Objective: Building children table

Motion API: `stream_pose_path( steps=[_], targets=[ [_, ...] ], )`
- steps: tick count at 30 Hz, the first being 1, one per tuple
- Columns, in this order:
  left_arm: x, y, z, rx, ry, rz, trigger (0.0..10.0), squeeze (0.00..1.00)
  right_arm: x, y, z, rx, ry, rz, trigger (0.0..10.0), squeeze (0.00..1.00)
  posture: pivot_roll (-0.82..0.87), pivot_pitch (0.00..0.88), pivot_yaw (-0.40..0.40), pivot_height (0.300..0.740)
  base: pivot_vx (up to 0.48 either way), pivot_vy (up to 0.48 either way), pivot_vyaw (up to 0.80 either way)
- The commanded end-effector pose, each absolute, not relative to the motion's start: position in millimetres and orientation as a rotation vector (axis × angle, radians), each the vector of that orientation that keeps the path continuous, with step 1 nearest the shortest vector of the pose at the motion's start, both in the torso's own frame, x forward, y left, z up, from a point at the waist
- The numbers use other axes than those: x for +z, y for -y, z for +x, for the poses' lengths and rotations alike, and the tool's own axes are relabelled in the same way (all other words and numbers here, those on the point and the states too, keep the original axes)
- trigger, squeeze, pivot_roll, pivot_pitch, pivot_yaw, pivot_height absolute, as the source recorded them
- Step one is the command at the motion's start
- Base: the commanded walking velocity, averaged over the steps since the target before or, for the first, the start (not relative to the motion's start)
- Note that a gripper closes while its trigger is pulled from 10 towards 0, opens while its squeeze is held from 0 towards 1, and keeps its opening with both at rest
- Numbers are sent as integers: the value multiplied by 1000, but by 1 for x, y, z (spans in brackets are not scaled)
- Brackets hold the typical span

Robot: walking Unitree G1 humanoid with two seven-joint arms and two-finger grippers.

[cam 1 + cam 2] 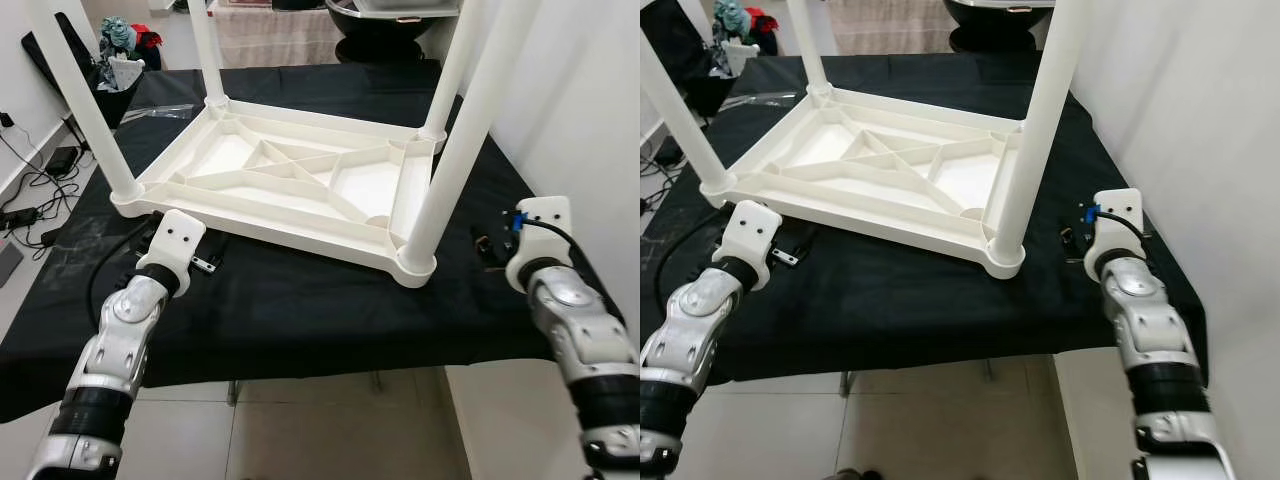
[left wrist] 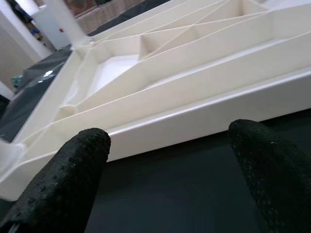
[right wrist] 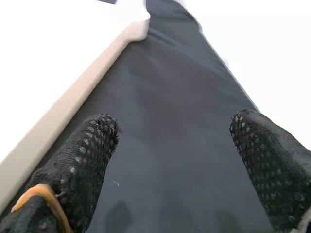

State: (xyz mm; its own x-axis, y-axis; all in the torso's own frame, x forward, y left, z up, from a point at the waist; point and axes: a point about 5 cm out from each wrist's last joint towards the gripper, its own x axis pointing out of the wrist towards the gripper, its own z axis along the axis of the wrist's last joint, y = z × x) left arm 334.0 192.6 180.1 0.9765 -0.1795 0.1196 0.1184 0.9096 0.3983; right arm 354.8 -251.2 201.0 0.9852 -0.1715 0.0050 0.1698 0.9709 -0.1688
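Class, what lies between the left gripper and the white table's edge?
In the left wrist view, just bare black cloth separates the open left gripper from the table.

Black-clothed bench (image 1: 300, 310) w/ upside-down white kids' table (image 1: 290, 180), legs up.

table top (image 1: 300, 180): 1 | legs (image 1: 465, 140): 4 | black cloth (image 1: 300, 300): 1

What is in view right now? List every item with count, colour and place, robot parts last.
children table: one, white, upside down on the black cloth.
legs: four, white, upright at its corners.
black cloth: one, covering the work surface.
cables: several, dark, on the floor at far left.
bin: one, dark, stuffed with items, far left.
left hand: one, black fingers open, facing the table's edge.
right hand: one, black fingers open, over the cloth near the right front leg.
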Motion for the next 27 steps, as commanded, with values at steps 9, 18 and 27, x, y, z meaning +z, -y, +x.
stream_pose_path(
  steps=[9, 18, 27],
  targets=[
    [200, -185, 320, -142, 195, 358, 10000, 0, 173, 211, 378, -247, -41, -287, 10000, 0, 78, 231, -30, 740, 0, 0, 0],
    [216, -188, 311, -118, 209, 360, 10000, 0, 164, 207, 381, -218, -69, -264, 10000, 0, 75, 250, -32, 740, 0, 0, 0],
    [221, -184, 313, -110, 219, 349, 10000, 0, 154, 187, 358, 173, -92, -201, 10000, 0, 70, 230, -27, 740, 0, 0, 0]
  ],
)
